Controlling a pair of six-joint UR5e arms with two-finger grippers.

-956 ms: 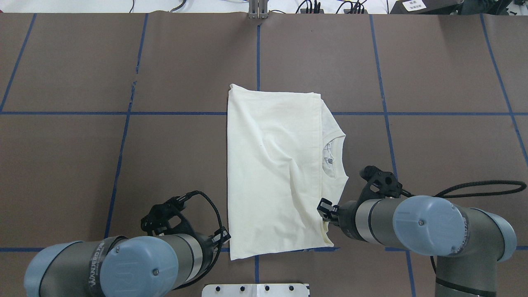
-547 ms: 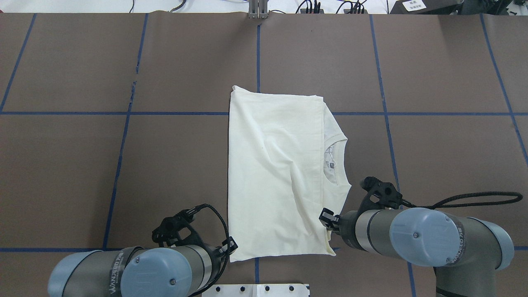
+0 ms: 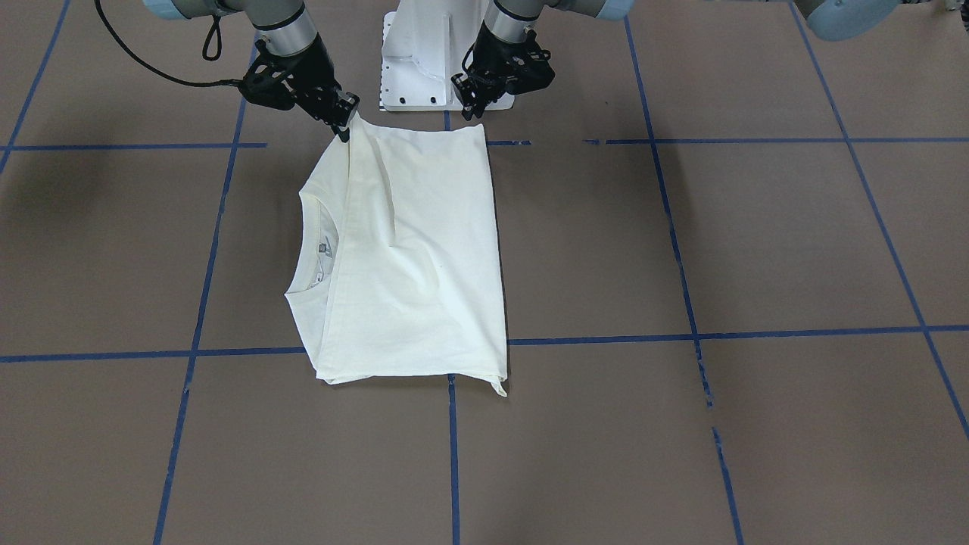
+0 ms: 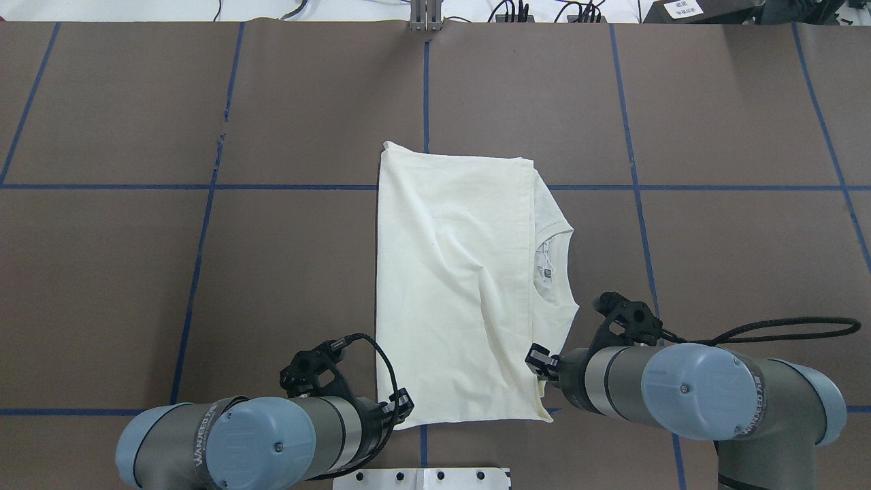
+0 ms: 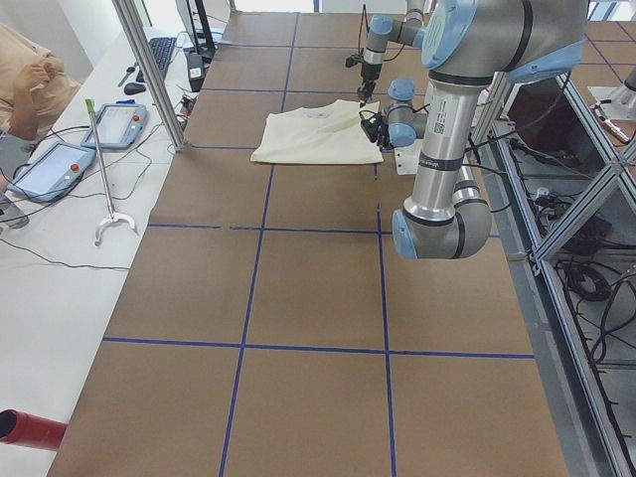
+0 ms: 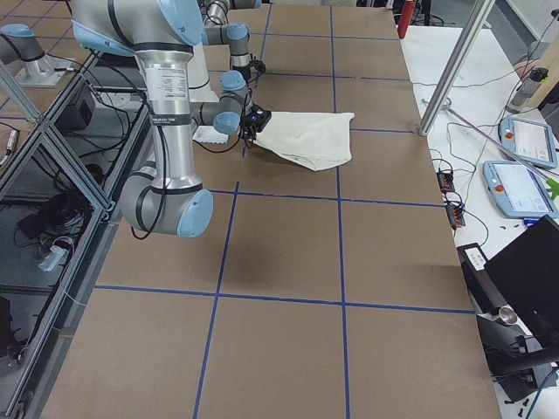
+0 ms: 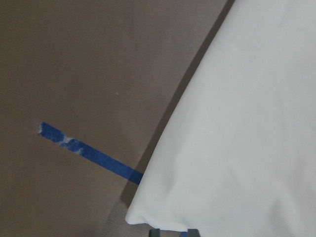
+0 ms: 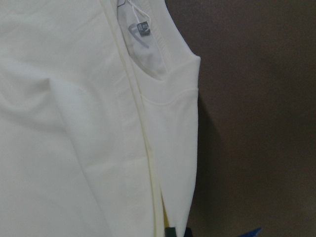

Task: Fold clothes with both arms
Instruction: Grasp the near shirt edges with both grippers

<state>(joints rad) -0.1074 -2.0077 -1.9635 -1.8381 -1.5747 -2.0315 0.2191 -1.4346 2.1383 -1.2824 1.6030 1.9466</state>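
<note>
Near the white metal pedestal base: cream-white long-sleeved T-shirt, part-folded. Right black two-finger gripper clamped on one near corner; left gripper at the other, grip indiscernible. Advised: pinch all layers, lift evenly.

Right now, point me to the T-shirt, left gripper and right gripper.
T-shirt point(image 4: 449, 272): overhead exterior view, middle of the folded top layer.
Left gripper point(image 3: 467, 107): exterior front-facing view, midway between its fingertips.
Right gripper point(image 3: 346, 119): exterior front-facing view, midway between its fingertips, at the shirt's near corner.
</note>
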